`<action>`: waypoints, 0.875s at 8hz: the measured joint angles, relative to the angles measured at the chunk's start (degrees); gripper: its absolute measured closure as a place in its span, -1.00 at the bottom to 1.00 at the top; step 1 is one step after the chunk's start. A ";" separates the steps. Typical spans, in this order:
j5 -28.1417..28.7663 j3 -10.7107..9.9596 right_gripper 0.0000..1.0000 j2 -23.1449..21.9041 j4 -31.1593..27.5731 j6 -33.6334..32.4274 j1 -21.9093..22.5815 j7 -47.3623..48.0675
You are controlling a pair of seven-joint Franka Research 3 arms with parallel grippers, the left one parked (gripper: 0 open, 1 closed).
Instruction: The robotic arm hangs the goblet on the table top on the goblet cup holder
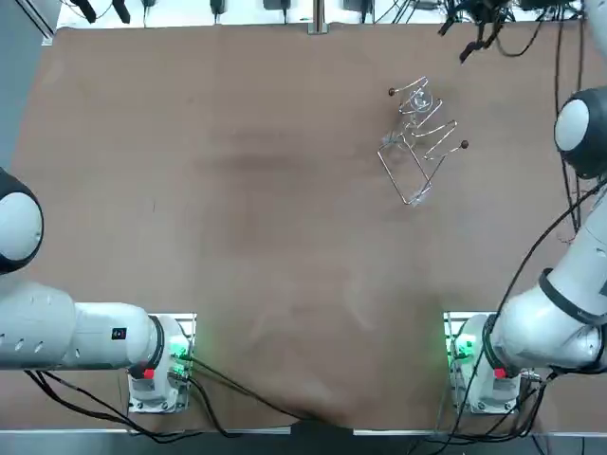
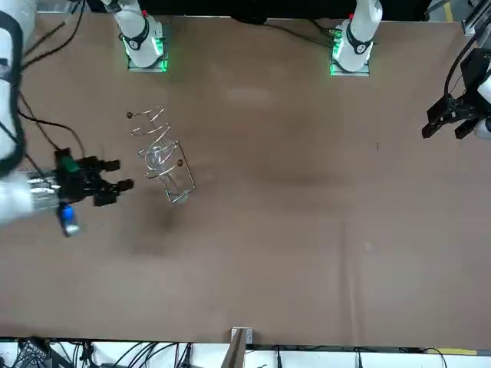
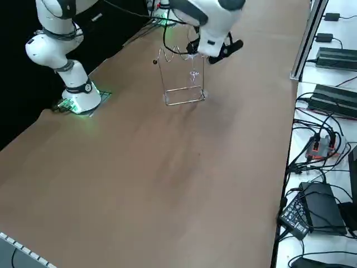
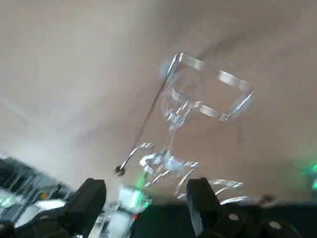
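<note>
The goblet hangs upside down on the wire rack, its foot caught in the top wires and its bowl free above the table. The right claw is spread wide and holds nothing, near the rack on the side toward the table's right edge (no contact that I can see). The hanging looks done. What remains, I judge, is a clean retreat: draw straight away from the rack, slowly, claw spread, without brushing the wires or setting the glass swinging.

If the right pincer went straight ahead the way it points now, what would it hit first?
Likely the goblet hanging upside down on the wire rack: the open right pincer faces its foot. Glass or wire first is unclear.
</note>
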 joint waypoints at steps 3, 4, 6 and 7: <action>-11.85 0.03 -1.00 -2.70 4.61 0.13 -2.29 -16.84; -16.93 0.34 -1.00 -4.46 4.94 0.42 -2.12 -21.63; -23.20 0.54 -1.00 -8.69 4.05 0.98 -1.55 -29.75; -25.61 0.59 -1.00 -11.24 2.00 1.96 -1.47 -34.16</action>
